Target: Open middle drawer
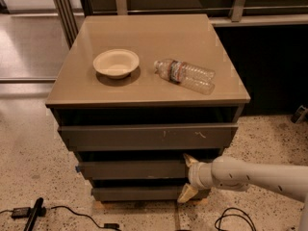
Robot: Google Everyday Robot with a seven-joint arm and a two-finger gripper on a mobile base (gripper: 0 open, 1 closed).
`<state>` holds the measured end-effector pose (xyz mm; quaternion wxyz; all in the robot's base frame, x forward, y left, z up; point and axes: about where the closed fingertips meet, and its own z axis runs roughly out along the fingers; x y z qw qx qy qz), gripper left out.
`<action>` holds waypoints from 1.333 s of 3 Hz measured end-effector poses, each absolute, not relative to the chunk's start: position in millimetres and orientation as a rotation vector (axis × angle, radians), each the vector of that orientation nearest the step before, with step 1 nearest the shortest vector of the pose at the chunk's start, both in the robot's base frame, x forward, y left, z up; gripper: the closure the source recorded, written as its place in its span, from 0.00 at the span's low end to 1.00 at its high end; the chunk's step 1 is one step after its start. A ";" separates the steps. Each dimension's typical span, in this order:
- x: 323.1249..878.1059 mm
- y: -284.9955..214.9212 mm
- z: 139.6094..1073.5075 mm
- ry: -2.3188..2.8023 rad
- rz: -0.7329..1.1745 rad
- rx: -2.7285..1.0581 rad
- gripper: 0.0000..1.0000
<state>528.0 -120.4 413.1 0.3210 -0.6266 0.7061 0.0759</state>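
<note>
Middle drawer [132, 169], jaws spread at right end, arm [260, 174] outstretched

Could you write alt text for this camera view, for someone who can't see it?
A robot arm reaches from the right, its end effector open across the right end of the middle drawer of a three-drawer cabinet. On the cabinet's top sit a pale bowl and a plastic bottle lying on its side.

the tan cabinet top [144, 32] carries a pale bowl [116, 63] upright on its left and a clear plastic bottle [185, 75] lying on its side to the right, the two apart; my gripper [184, 177] is low at the cabinet's front right, fingers [188, 160] spread wide
</note>
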 end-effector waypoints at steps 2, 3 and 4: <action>534.6 -125.5 394.4 1.880 0.210 -1.636 0.18; 534.6 -125.5 394.4 1.880 0.210 -1.636 0.41; 534.9 -125.5 401.1 1.880 0.210 -1.636 0.64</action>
